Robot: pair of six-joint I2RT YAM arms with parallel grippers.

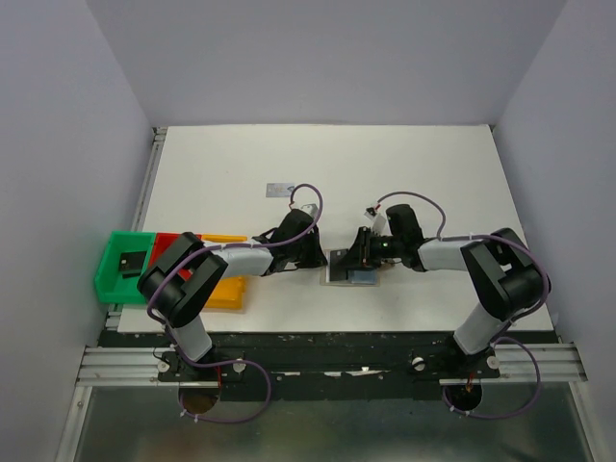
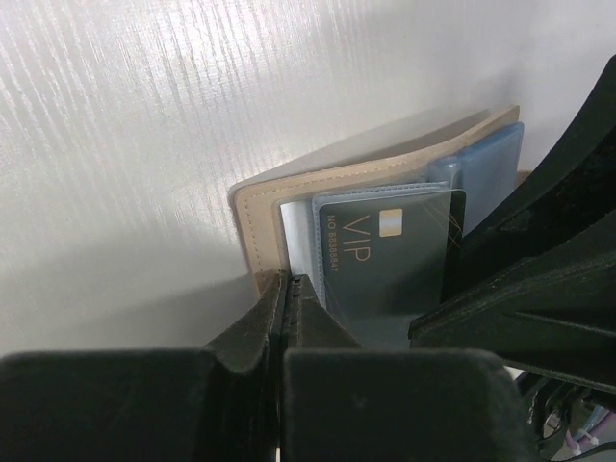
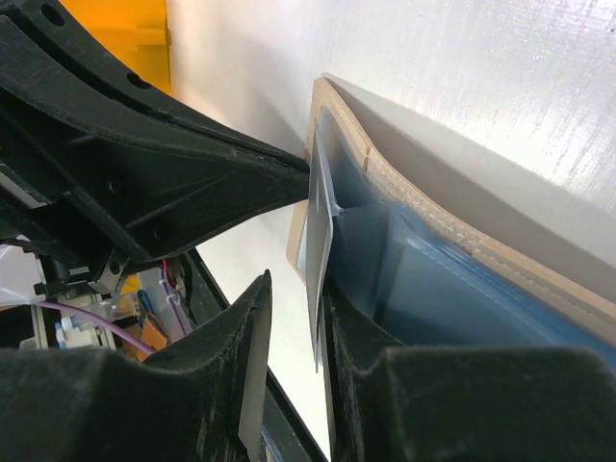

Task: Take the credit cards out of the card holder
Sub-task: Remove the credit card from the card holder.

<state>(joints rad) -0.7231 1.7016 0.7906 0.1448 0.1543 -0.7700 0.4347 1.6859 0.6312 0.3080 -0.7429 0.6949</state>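
The card holder [image 1: 348, 269] lies open between my two grippers, tan outside and blue-grey inside. In the left wrist view my left gripper [image 2: 287, 280] is shut on the tan edge of the card holder [image 2: 258, 217]. A dark card marked VIP [image 2: 385, 260] sits in a clear sleeve. In the right wrist view my right gripper [image 3: 296, 289] is open around a thin upright sleeve leaf [image 3: 320, 241] of the card holder [image 3: 462, 279]; the leaf rests against the right finger. A silver-grey card [image 1: 280, 189] lies on the table further back. The other cards are hidden.
A green bin [image 1: 109, 274] with a small black chunky object [image 1: 128, 262], a red bin [image 1: 168, 242] and a yellow bin [image 1: 229, 293] stand at the left edge. My left gripper [image 1: 322, 258] and right gripper [image 1: 358, 255] are close together. White walls surround the table.
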